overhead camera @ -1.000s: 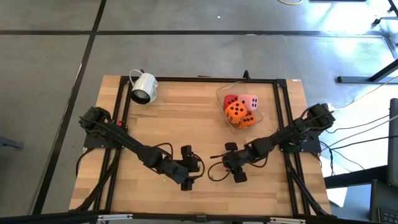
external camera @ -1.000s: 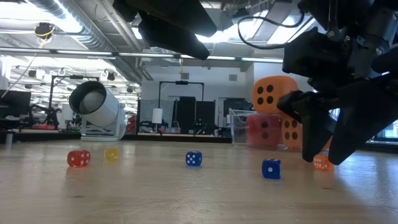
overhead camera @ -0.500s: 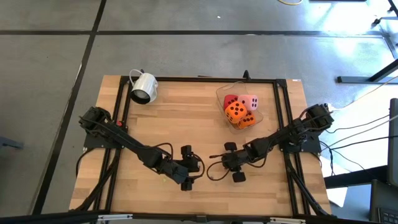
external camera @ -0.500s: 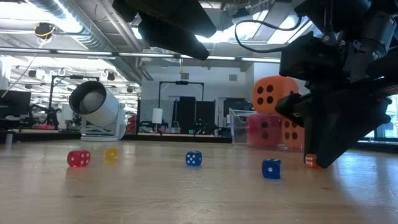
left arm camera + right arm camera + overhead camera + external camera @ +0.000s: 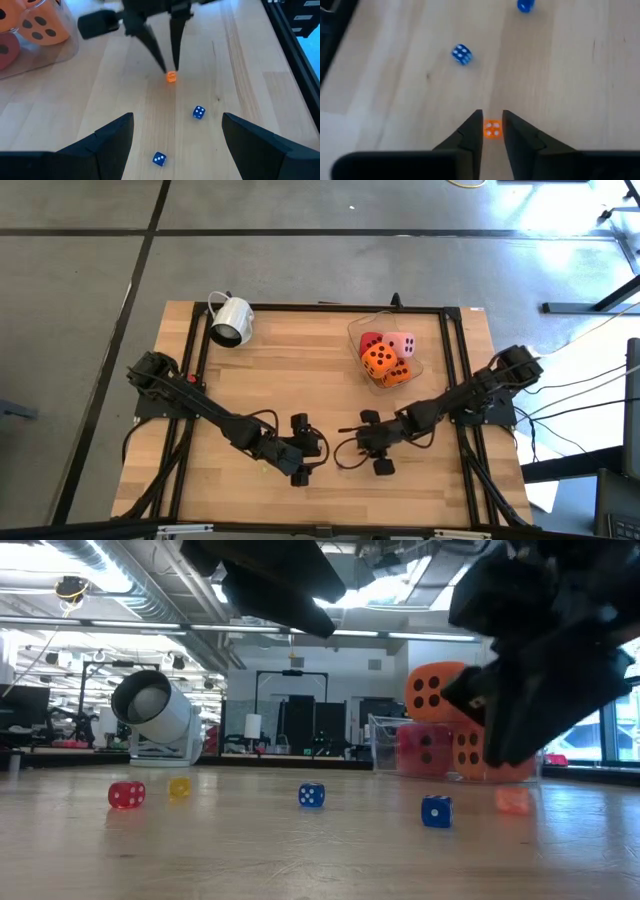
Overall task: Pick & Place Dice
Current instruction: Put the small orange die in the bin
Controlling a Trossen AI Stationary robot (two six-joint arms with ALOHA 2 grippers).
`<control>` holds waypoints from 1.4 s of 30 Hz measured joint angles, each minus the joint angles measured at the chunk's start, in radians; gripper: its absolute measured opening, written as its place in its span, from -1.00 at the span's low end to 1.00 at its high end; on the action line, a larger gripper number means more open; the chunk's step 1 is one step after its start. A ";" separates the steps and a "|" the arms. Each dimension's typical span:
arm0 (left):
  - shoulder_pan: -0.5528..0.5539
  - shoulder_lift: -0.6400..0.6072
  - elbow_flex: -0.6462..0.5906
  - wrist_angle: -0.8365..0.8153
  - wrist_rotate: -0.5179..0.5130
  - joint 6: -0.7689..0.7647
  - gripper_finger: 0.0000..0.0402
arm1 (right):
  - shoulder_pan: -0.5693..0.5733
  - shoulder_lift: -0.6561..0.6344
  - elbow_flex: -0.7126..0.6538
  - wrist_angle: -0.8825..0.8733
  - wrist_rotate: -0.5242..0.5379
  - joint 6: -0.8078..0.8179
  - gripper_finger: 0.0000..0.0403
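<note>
Right gripper (image 5: 492,129) low over table, fingers nearly closed above tiny orange die (image 5: 492,128), lined up for pinch; firm grip not evident. Big soft dice (image 5: 386,356) piled in clear tub (image 5: 357,328), well beyond orange die. Left gripper (image 5: 177,127) wide open, empty, waiting near orange die.

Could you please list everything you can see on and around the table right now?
table: one, light wood, black-framed
mug: one, white, on its side at the table's back left corner
clear container: one, back right of the table
soft dice: four, one pink, one red, two orange, piled in the clear container
small dice: four, one red, one yellow, two blue, scattered on the front of the table
small orange die: one, on the table below the right pincer's fingertips
left pincer: open, front centre
right pincer: narrowly open, over the small orange die
</note>
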 joint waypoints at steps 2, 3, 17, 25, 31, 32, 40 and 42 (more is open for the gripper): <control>0.000 0.000 0.000 -0.008 0.000 0.000 0.47 | 0.003 -0.026 0.000 0.000 0.002 0.004 -0.75; 0.000 0.000 0.000 -0.010 0.000 0.000 0.47 | 0.005 -0.040 0.000 0.001 0.003 0.009 -0.79; 0.000 0.000 0.000 -0.013 0.001 -0.001 0.47 | 0.006 -0.102 0.000 -0.019 0.009 -0.006 -0.55; 0.000 0.000 0.000 -0.013 0.002 -0.002 0.47 | 0.008 -0.092 0.001 -0.019 0.006 -0.131 -0.11; 0.000 0.000 0.000 -0.014 0.000 -0.002 0.47 | 0.008 -0.055 0.001 -0.012 0.006 -0.153 -0.04; 0.000 0.000 0.000 -0.015 -0.001 -0.002 0.47 | 0.008 -0.045 0.001 -0.011 0.006 -0.157 -0.05; 0.000 0.000 0.000 -0.015 -0.001 -0.002 0.47 | 0.008 0.023 0.001 -0.007 0.006 -0.159 -0.13; 0.000 0.000 0.000 -0.015 -0.001 -0.002 0.47 | 0.008 0.032 0.001 -0.007 0.006 -0.159 -0.14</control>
